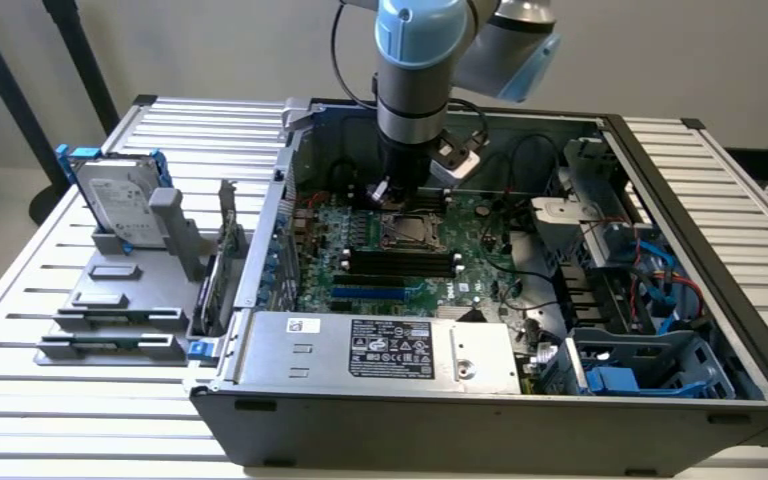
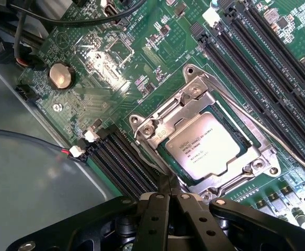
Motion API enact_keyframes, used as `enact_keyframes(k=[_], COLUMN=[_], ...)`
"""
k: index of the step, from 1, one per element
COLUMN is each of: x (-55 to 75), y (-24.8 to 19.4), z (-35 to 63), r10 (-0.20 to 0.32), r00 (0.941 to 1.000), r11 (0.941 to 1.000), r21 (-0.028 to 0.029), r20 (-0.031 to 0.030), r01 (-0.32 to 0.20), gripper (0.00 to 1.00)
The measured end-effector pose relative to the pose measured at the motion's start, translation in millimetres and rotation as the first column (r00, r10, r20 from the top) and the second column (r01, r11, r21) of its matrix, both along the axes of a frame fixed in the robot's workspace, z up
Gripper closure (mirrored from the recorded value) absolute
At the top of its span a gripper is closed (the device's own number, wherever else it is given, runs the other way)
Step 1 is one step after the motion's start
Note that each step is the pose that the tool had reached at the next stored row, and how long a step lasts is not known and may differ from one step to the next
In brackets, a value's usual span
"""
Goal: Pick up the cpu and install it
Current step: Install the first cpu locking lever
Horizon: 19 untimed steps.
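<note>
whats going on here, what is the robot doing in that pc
A robot arm is reaching down into an open computer case. Its hand hovers low over the motherboard, shut and holding nothing. The cpu already lies flat inside the metal socket frame, with the hand at one edge of that frame.

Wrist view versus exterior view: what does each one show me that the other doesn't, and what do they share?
Wrist view: the printing on the cpu, which lies in its socket; a coin battery; and the gripper, shut and empty, close by the socket.
Exterior view: the whole open case, the power supply, and a hard drive standing on a rack at that view's left.
Both: the green motherboard, the socket and the memory slots.
</note>
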State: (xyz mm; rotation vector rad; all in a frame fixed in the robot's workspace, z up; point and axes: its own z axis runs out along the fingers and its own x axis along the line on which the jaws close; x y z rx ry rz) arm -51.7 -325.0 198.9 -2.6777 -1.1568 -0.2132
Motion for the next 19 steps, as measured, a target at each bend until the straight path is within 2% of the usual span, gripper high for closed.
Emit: enact_keyframes(k=[10,14,19], x=[-4.9,-5.5,-5.7], y=[2.1,6.0,6.1], z=[0.0,-0.3,0.0], r10=[-0.001,-0.002,-0.002], r00=[1.0,1.0,1.0], r11=[1.0,1.0,1.0], r21=[-0.0001,0.0009,0.0], r20=[0.0,0.0008,0.0004], r01=[0.001,0.002,0.002], gripper=[0.89,0.89,0.89])
